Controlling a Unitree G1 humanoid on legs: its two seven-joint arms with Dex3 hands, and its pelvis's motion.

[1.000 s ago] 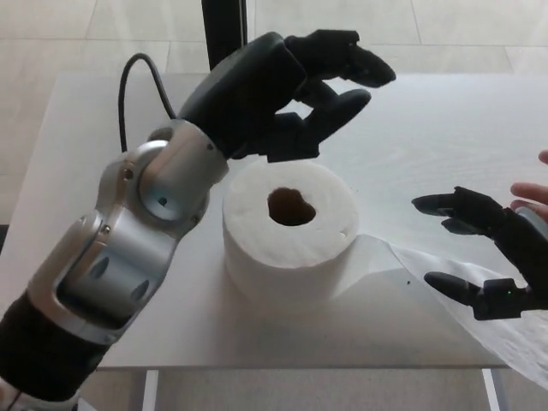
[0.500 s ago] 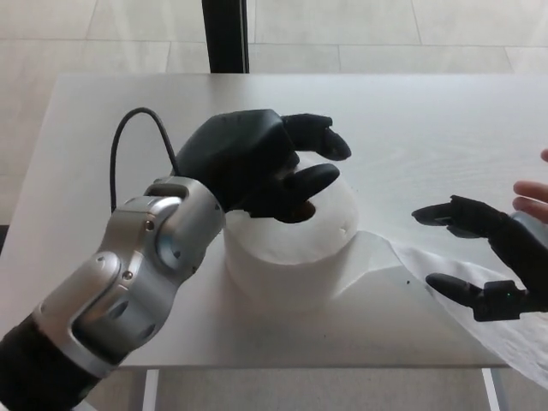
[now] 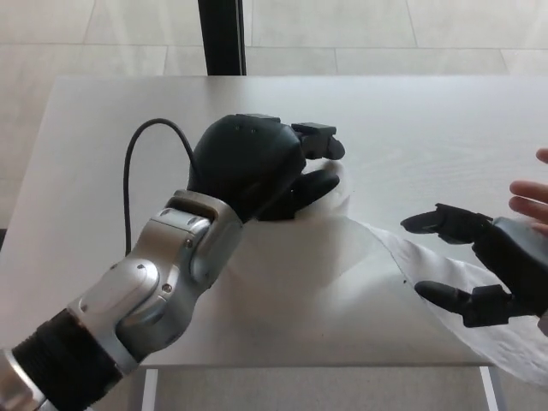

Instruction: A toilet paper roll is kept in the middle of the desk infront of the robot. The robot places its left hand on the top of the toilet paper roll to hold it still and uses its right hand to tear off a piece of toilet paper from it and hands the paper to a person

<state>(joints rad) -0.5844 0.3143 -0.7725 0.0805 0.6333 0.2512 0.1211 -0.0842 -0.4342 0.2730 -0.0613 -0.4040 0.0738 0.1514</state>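
My left hand (image 3: 257, 167) lies on top of the white toilet paper roll (image 3: 341, 210) in the middle of the desk (image 3: 428, 120), its fingers curled over the far edge. The hand hides most of the roll. A loose strip of paper (image 3: 411, 257) runs from the roll toward the right front edge of the desk. Just above that strip hovers my right hand (image 3: 479, 270), open, fingers (image 3: 437, 223) spread and holding nothing.
A person's hand (image 3: 533, 195) reaches in at the right edge, close behind my right hand. A black post (image 3: 221, 38) stands beyond the desk's far edge. A black cable (image 3: 141, 163) loops off my left forearm.
My left hand has come down from above the roll and now rests on its top, covering the core hole. The right hand has shifted slightly left over the paper strip.
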